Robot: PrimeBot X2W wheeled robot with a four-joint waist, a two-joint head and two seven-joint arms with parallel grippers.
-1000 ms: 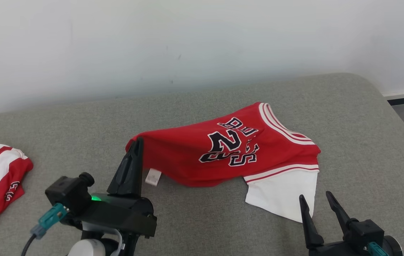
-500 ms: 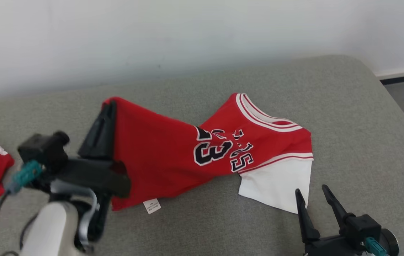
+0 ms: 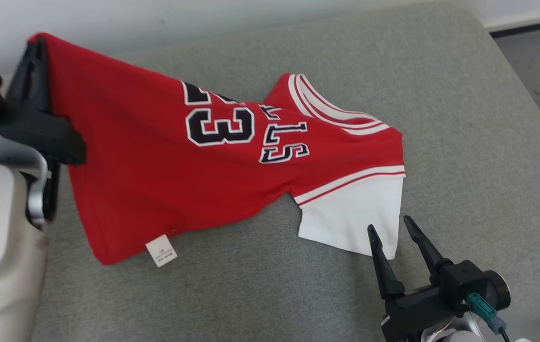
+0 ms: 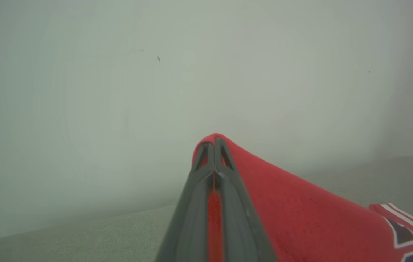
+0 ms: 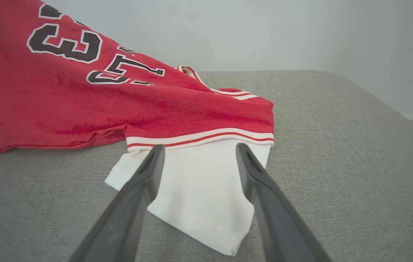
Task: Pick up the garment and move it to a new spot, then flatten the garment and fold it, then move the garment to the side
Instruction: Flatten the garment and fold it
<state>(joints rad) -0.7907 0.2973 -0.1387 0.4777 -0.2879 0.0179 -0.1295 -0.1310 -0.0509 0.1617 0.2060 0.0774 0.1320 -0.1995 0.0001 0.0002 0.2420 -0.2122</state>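
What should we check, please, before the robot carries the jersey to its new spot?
1. The left gripper is shut on the garment at a red corner: ok.
2. The right gripper is open and holds nothing: ok.
3. The garment is wholly off the cushion: not ok; the white sleeve and collar end lie on it.
4. The right gripper touches the white sleeve: not ok; it is clear above it.
5. The garment is spread flat: not ok; it hangs slanted.
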